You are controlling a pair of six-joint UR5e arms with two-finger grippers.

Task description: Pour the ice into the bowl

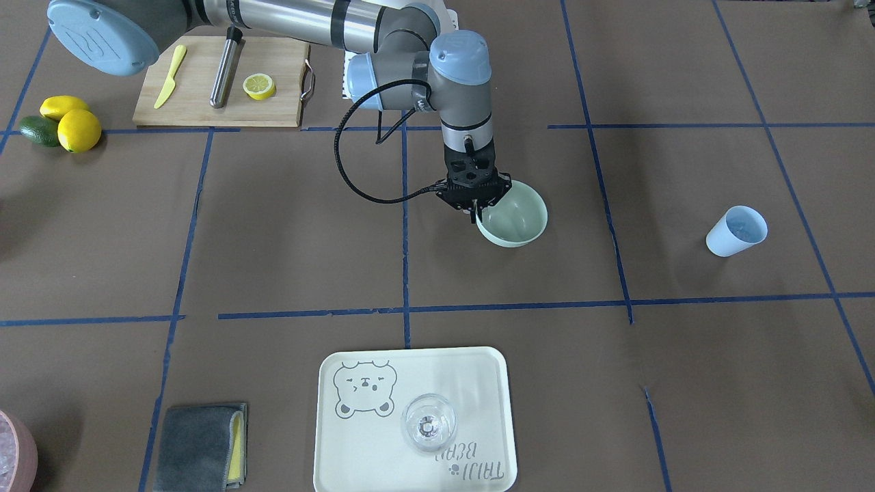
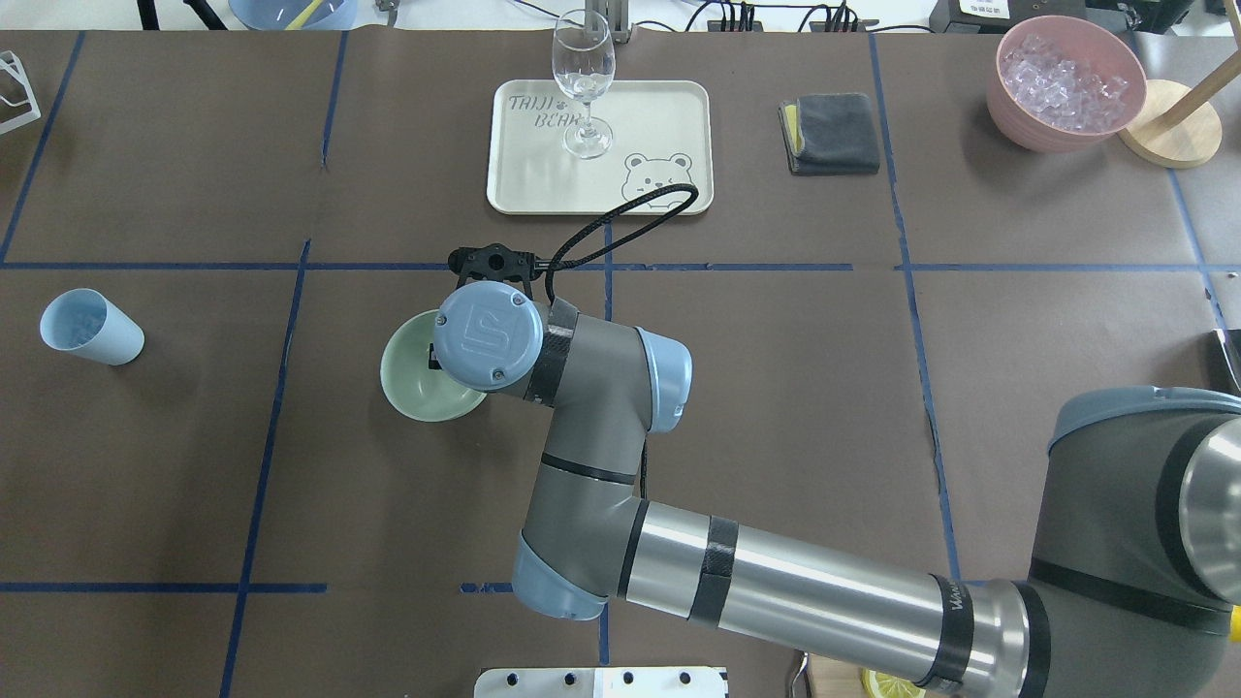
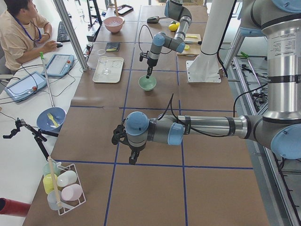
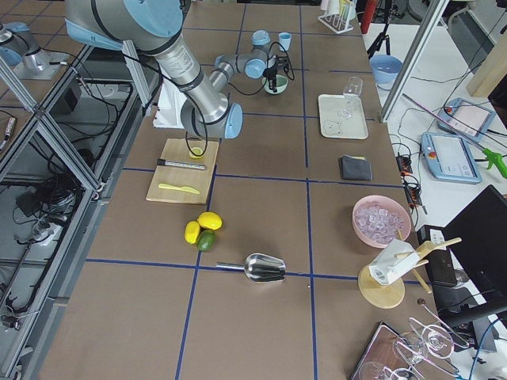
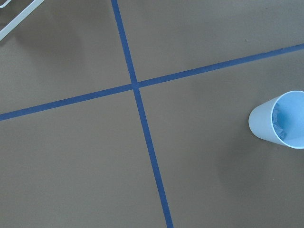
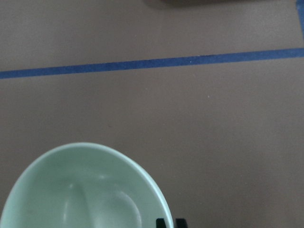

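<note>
The pale mint-green bowl [image 1: 521, 220] [image 2: 412, 380] [image 6: 85, 190] sits mid-table with nothing showing inside it. My right gripper [image 1: 476, 216] [image 6: 170, 222] points down at its rim, fingers nearly together with the rim between them, shut on it. A blue cup [image 1: 737, 230] [image 2: 90, 326] [image 5: 280, 121] stands far off on my left side. Something glassy inside it looks like the ice [image 5: 284, 127]. My left gripper [image 3: 133, 159] hangs over bare table and shows only in the exterior left view, so I cannot tell its state.
A cream tray [image 2: 543, 184] carries a wine glass [image 2: 582, 87]. A folded grey cloth [image 2: 831, 133] and a pink bowl [image 2: 1066, 82] heaped with ice stand at the far right. Cutting board [image 1: 219, 82] and lemons [image 1: 75, 126] are near my base. A person sits in the exterior left view.
</note>
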